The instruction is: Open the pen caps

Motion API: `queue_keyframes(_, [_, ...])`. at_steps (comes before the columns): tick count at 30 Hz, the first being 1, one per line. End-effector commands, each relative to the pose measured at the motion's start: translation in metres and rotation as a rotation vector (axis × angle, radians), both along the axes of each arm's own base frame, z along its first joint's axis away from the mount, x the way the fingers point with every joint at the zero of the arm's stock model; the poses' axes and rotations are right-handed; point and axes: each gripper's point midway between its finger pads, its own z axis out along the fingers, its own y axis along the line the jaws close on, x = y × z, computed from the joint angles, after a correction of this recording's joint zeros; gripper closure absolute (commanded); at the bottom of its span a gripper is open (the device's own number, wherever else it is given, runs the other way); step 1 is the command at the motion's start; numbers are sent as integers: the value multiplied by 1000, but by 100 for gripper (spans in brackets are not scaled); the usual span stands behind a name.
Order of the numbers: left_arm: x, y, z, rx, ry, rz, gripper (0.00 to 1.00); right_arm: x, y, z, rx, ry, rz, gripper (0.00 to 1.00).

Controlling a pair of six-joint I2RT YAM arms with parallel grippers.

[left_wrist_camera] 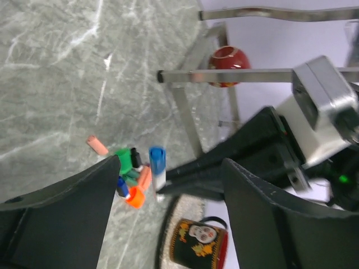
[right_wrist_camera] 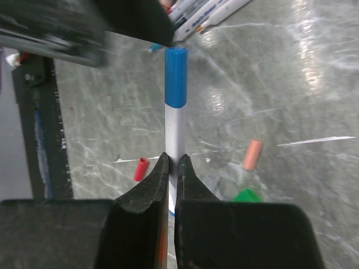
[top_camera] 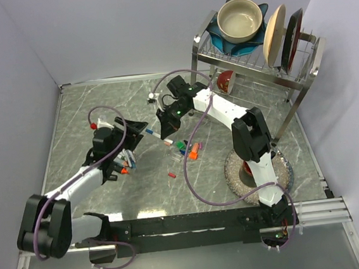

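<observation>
My right gripper [right_wrist_camera: 173,162] is shut on a white marker barrel [right_wrist_camera: 175,131] and holds it above the table, its blue pen cap [right_wrist_camera: 175,77] pointing at my left gripper. In the top view the right gripper [top_camera: 165,134] and the blue cap [top_camera: 149,130] sit just right of the left gripper [top_camera: 139,127]. The left gripper [left_wrist_camera: 171,165] is open and the blue cap [left_wrist_camera: 157,158] stands just ahead of its fingertips, touching neither. Loose pen caps [top_camera: 187,148] in green, orange, blue and black lie in a small pile below; the pile also shows in the left wrist view [left_wrist_camera: 132,179].
A red cap [right_wrist_camera: 141,168], a pink cap [right_wrist_camera: 253,154] and a green cap [right_wrist_camera: 245,195] lie on the marble table. Several markers [top_camera: 126,162] lie under the left arm. A dish rack [top_camera: 255,63] with bowls stands back right. A decorated mug [left_wrist_camera: 199,242] sits on a round mat [top_camera: 279,176].
</observation>
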Motion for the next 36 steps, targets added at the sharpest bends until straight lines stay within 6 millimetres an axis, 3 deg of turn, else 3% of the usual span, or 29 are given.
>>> queue_keyframes(1, [12, -3, -7, 100, 31, 45, 26, -16, 6, 26, 68, 37, 17, 100])
queue_keyframes(2, [14, -7, -7, 112, 33, 42, 27, -15, 5, 26, 70, 41, 13, 100])
queue_keyframes(3, [14, -6, -9, 123, 43, 46, 37, -17, 6, 27, 75, 45, 16, 100])
queue_keyframes(6, [16, -7, -12, 136, 50, 50, 48, -18, 7, 28, 79, 53, 14, 100])
queue_keyframes(9, [17, -10, -13, 142, 53, 39, 53, -18, 8, 28, 81, 58, 11, 100])
queue_keyframes(18, [19, -17, -22, 142, 76, 9, 59, -18, 7, 26, 76, 61, 7, 100])
queue_keyframes(26, [15, -33, -10, 65, 43, -65, 99, -18, 8, 28, 80, 61, 0, 100])
queue_keyframes(30, [9, -36, 0, 7, 25, -76, 99, -19, 9, 29, 89, 68, 3, 100])
queue_keyframes(32, [5, -37, 6, -18, 14, -81, 99, -20, 10, 30, 95, 71, 4, 90])
queue_keyframes(36, [0, -38, 13, -43, -6, -93, 99, -26, 13, 35, 115, 81, 20, 62])
